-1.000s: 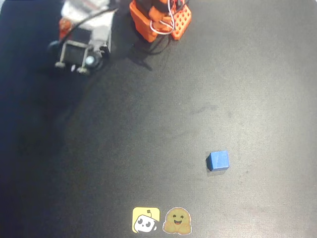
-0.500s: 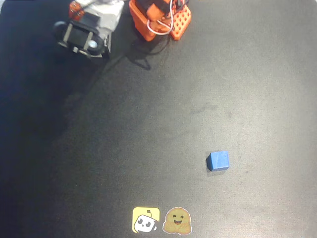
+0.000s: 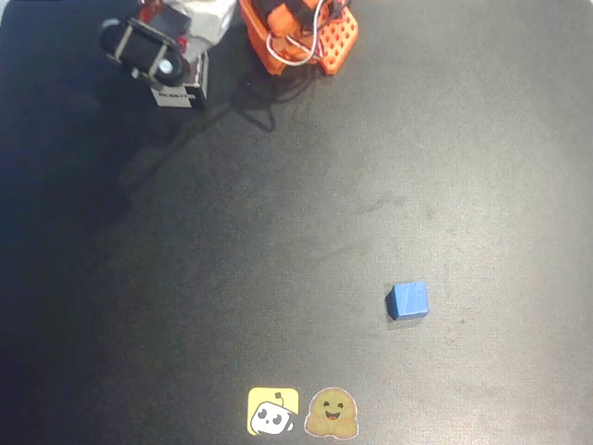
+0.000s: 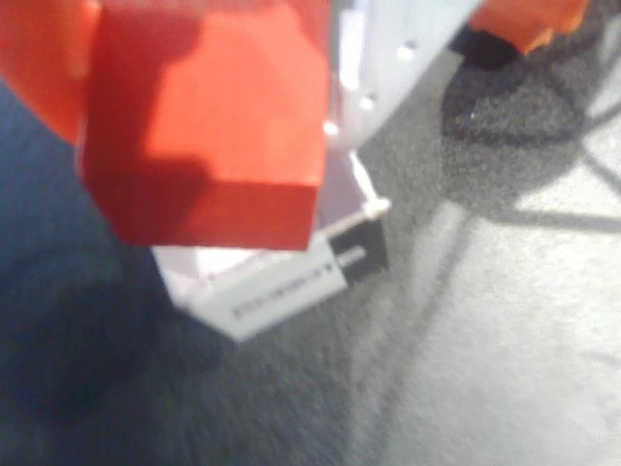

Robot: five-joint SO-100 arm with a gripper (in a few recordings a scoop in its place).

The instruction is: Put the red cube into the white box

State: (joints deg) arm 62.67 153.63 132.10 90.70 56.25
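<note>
In the wrist view the red cube (image 4: 209, 116) is large and close, held between an orange finger (image 4: 39, 58) on the left and a white finger (image 4: 388, 49) on the right. My gripper (image 4: 223, 146) is shut on it. Just below and behind the cube lies the white box (image 4: 281, 286), with a dark printed label on its near side. The cube hangs over the box's open top, partly hiding its inside. From overhead, the arm's wrist (image 3: 148, 51) sits at the top left, and the white box (image 3: 178, 91) shows a labelled edge under it.
A blue cube (image 3: 408, 301) lies alone on the dark table at the lower right. The arm's orange base (image 3: 296, 32) with its cables stands at the top centre. Two stickers (image 3: 301, 412) lie at the bottom edge.
The wrist has swung up toward the top edge of the overhead view and turned. The white box's labelled edge now shows beneath it.
</note>
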